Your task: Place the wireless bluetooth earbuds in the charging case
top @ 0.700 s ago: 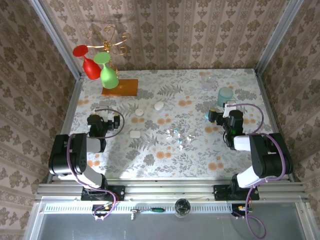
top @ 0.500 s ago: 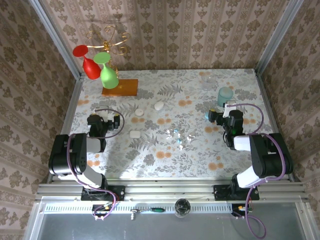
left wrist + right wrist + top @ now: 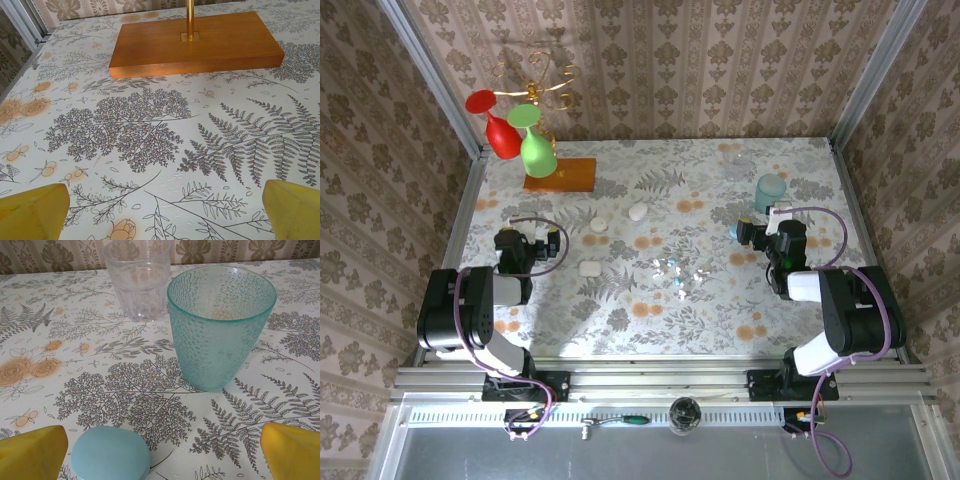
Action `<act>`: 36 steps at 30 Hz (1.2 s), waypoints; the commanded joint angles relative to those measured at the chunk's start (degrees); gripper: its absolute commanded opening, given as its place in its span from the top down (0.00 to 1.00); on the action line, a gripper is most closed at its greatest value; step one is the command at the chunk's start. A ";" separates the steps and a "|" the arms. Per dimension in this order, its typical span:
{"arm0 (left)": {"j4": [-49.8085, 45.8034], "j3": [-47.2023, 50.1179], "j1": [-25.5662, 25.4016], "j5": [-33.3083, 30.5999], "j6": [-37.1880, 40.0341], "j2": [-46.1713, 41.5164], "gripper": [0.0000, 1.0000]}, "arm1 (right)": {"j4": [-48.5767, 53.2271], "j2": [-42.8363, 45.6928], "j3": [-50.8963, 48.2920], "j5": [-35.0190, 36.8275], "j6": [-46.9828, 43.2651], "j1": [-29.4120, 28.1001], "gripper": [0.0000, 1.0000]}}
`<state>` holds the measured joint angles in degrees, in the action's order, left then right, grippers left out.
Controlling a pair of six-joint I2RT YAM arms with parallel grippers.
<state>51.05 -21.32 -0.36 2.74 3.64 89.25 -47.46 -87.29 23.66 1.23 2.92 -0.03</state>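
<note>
A flower-and-fern patterned desk (image 3: 660, 320) was seen from above, with two robot arms at its near edge. The left hand (image 3: 162, 215) was open, its two yellow fingertips (image 3: 32, 212) spread wide over bare desk and holding nothing. Ahead of it lay a flat wooden base (image 3: 195, 42) with a gold rod rising from it; from above, a red glass (image 3: 498, 125) and a green glass (image 3: 535, 145) hung on that stand at the far left.

The right hand (image 3: 162, 452) was also open and empty. The light-blue charging case (image 3: 110, 454) lay on the desk with its lid shut, between the right hand's fingertips and just beside the one on the left of that view. Beyond it stood a teal dimpled cup (image 3: 220, 327), and behind that a clear tumbler (image 3: 136, 280).

The earbuds (image 3: 665, 265) showed from above as tiny glinting specks near the middle of the desk, between the two arms and well apart from the case. Three white pebble-like items (image 3: 589, 268) lay to their left.
</note>
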 commanded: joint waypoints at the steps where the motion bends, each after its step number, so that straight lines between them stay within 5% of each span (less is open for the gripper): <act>1: 1.69 -1.01 -0.34 -0.54 0.71 -0.06 0.00 | -2.02 -0.70 -0.34 0.17 -0.99 -0.24 0.00; 16: 3.29 1.75 -2.44 -4.49 2.14 -4.92 0.00 | 8.93 9.04 1.32 1.88 -0.90 -0.70 0.00; 22: -7.73 1.03 -5.91 -5.31 5.84 -16.11 0.00 | 26.13 20.68 5.36 3.42 0.97 -1.24 0.00; 28: -22.34 -3.57 -14.67 -12.50 10.14 -23.53 0.00 | 42.03 26.19 10.70 -0.70 6.07 -1.63 0.00; 36: -46.06 -14.94 -22.71 -12.44 11.15 -24.56 0.00 | 48.76 28.76 12.77 -8.73 11.88 -6.84 0.00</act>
<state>17.82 -32.25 -22.24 -9.08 13.85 64.23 -3.75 -59.59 34.87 -3.16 11.49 -4.89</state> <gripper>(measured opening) 0.999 0.999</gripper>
